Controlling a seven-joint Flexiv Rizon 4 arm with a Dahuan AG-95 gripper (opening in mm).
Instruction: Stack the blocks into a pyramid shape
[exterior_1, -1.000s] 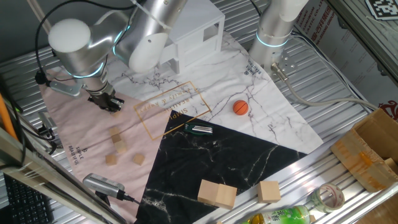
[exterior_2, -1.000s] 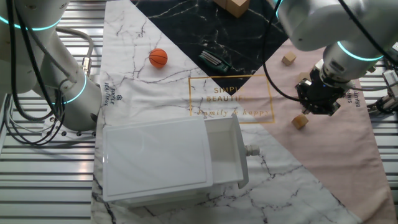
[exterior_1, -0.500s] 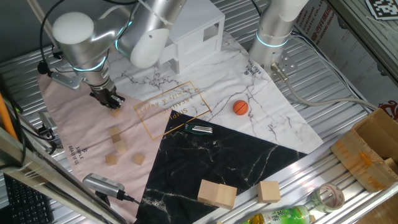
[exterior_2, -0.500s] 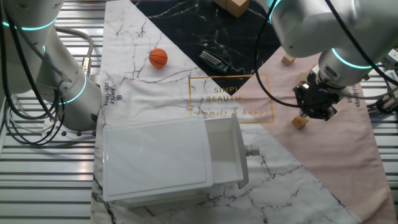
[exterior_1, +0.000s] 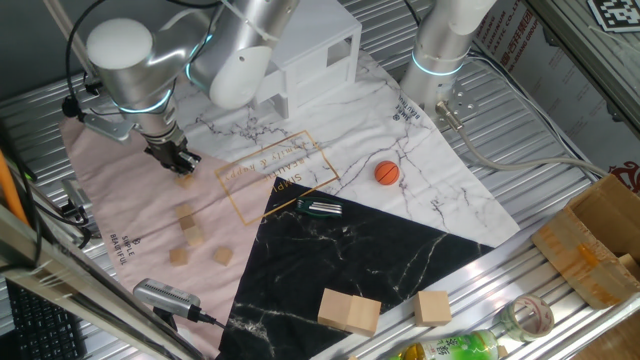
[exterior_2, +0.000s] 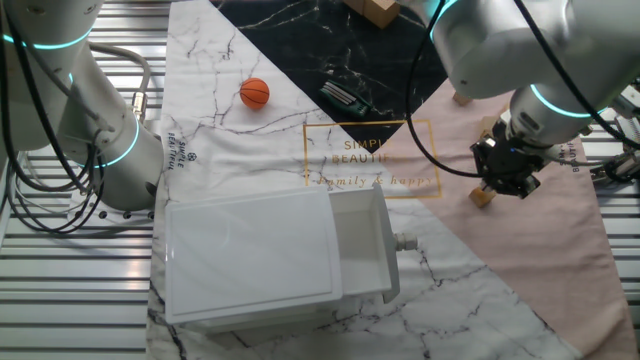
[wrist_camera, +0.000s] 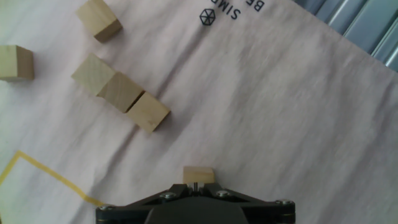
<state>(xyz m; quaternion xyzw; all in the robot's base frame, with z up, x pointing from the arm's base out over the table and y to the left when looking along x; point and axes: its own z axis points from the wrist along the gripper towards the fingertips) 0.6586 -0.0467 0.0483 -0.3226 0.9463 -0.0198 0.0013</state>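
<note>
Your gripper (wrist_camera: 198, 186) is hovering low over a lone cube (wrist_camera: 198, 175) on the pink cloth (wrist_camera: 280, 124); whether the jaws are spread or pinching it, you cannot tell. Three cubes (wrist_camera: 120, 93) are lying touching in a row nearby, with two more (wrist_camera: 98, 18) loose beyond them. You are best squaring the jaws to the cube's flat faces and gripping centred, so it is not twisting when lifted

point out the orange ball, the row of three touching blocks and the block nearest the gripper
orange ball (exterior_1: 387, 173), one fixed view, its middle
row of three touching blocks (wrist_camera: 120, 92), hand view, top of the middle cube
block nearest the gripper (wrist_camera: 198, 175), hand view, its top face
</note>
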